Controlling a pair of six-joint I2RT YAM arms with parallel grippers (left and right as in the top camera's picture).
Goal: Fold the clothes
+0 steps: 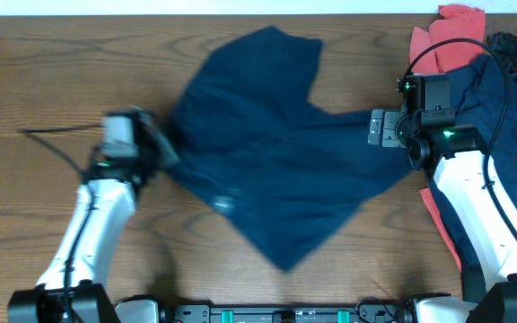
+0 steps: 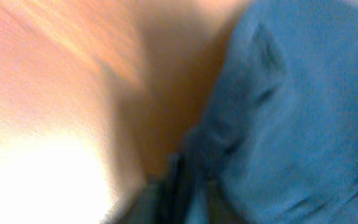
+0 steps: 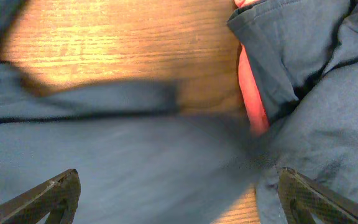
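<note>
The dark navy-blue shorts (image 1: 276, 161) lie spread across the middle of the wooden table, one leg pointing to the far edge. My left gripper (image 1: 155, 144) is at the shorts' left edge. The left wrist view is blurred, but its dark fingers (image 2: 182, 196) sit close together with blue cloth (image 2: 303, 112) between them. My right gripper (image 1: 380, 127) is at the shorts' right tip. In the right wrist view its fingers (image 3: 179, 180) are spread wide and empty over the blurred navy cloth (image 3: 123, 162).
A pile of other garments lies at the far right: coral-red cloth (image 1: 451, 31) and dark navy cloth (image 1: 510, 81), partly under my right arm. They also show in the right wrist view, the navy (image 3: 303, 50) and the coral-red (image 3: 252, 93). Bare table (image 1: 43, 72) lies to the left.
</note>
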